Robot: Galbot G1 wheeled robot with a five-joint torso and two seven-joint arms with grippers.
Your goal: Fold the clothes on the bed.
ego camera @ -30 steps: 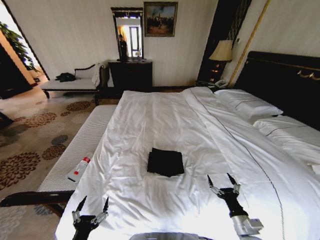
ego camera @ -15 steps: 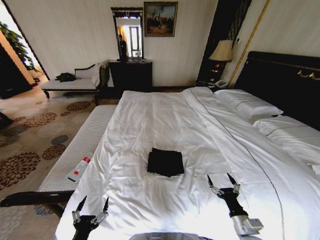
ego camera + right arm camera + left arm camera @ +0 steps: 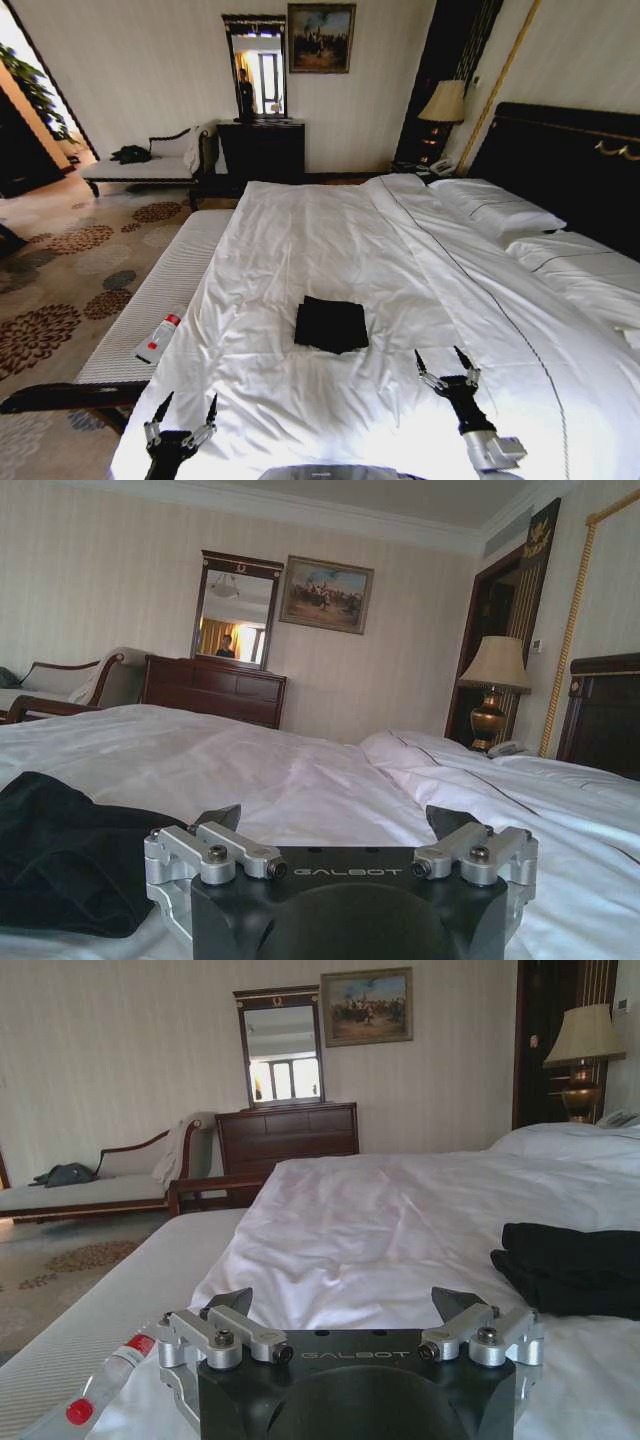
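two grippers hung low over the near edge of the bed [image 3: 400, 260], whose white cover ran away from me toward twelve o'clock, headboard off at two. the clothes [image 3: 331, 324] lay as a compact black block on that cover, already folded small by the look of it, slightly wider than deep, so its long axis ran nine to three. it sat well apart from both my tools. from my left gripper [image 3: 180, 412] it lay at about two o'clock; from my right gripper [image 3: 445, 366] at about ten, and that right one looked the nearer, so i judged any tidying reach would fall to it. both grippers were released, fingers spread wide with nothing between them; the left wrist view showed the left pair parted [image 3: 357, 1322] with the black bundle [image 3: 570, 1268] off to one side, and the right pair [image 3: 340, 840] stood apart likewise beside the dark cloth [image 3: 70, 850]. a small white bottle [image 3: 158, 338] lay on the bench at nine o'clock. against the earlier frames nothing had shifted: arms, cloth and bottle sat as before.
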